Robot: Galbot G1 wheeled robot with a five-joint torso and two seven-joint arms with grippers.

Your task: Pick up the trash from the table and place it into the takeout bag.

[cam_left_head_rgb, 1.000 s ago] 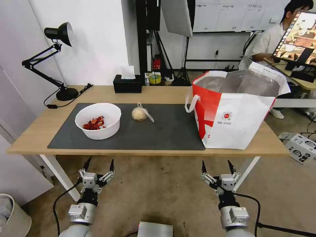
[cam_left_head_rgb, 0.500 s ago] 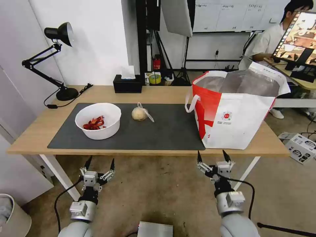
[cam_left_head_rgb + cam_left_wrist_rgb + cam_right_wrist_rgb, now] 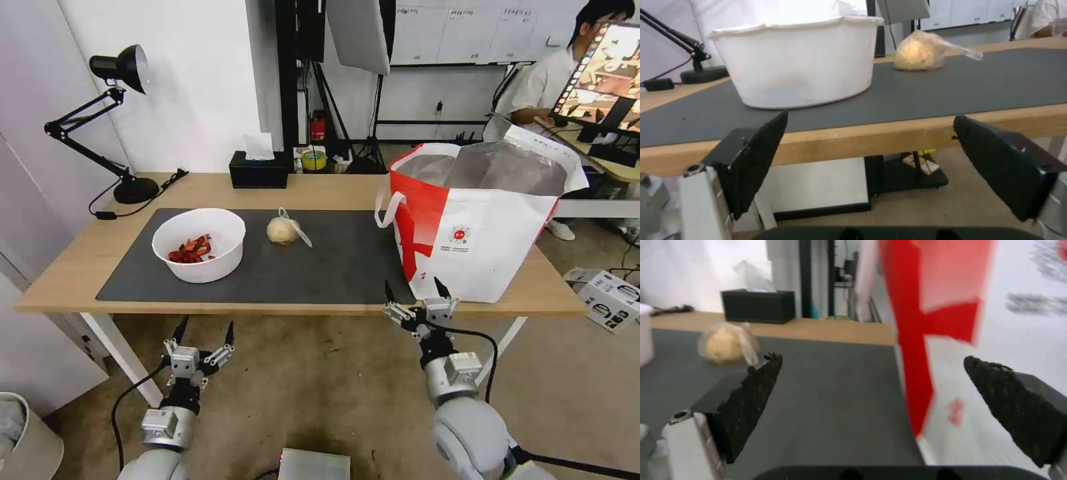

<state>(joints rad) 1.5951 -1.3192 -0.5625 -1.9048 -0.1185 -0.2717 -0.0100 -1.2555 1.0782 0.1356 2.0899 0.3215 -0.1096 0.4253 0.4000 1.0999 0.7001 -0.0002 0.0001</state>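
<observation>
bowl point(image 3: 198, 244) left of lump point(image 3: 283, 231), bag point(image 3: 477, 223) right

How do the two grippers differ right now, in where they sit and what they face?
The right gripper is raised to the table's front edge, by the takeout bag's near corner; the left gripper hangs lower, below the tabletop. The right faces the bag and the bagged lump; the left faces the white bowl. Both are open and empty.

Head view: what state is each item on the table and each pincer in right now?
White bowl: upright on the mat, red scraps inside.
Bagged beige lump: lying on the mat, untouched.
Takeout bag: standing, mouth open.
Tissue box: tissue sticking out.
Left pincer: open, below the table edge.
Right pincer: open, empty, at the table's front edge.
</observation>
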